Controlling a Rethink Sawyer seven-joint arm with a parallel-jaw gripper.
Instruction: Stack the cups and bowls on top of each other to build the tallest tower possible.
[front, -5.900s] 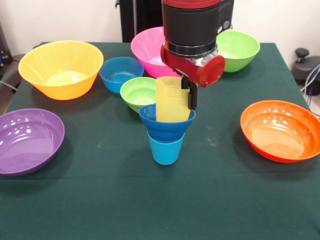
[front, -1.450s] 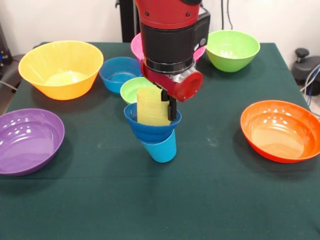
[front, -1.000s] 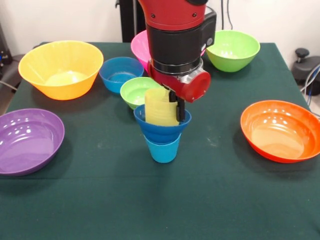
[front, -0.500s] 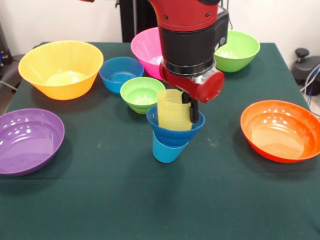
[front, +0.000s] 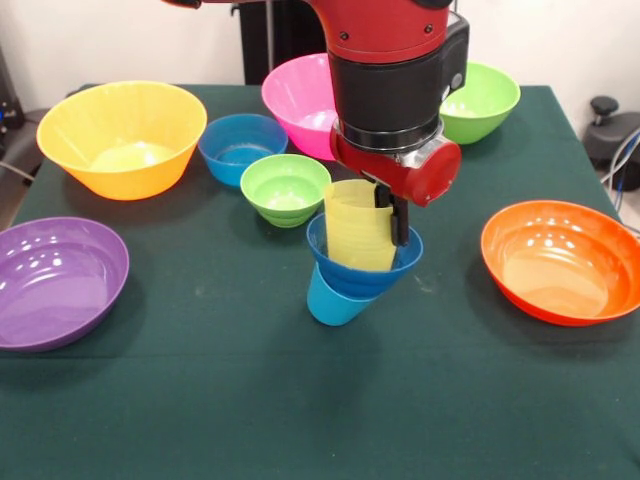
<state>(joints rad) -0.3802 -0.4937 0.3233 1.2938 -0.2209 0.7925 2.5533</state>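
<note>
I see the arm descending vertically from above, wrist pointing down. The tower (front: 355, 265) (light blue cup (front: 332, 298), dark blue bowl (front: 365, 265), yellow cup (front: 360, 238)) stands mid-table, long axis tilted, top leaning toward the orange bowl (front: 560, 260). The gripper (front: 385, 215) is clamped on the yellow cup's rim.

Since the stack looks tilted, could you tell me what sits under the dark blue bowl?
The light blue cup sits under the dark blue bowl, leaning over. Its front rim shows, with the bowl's base sitting inside it.
</note>
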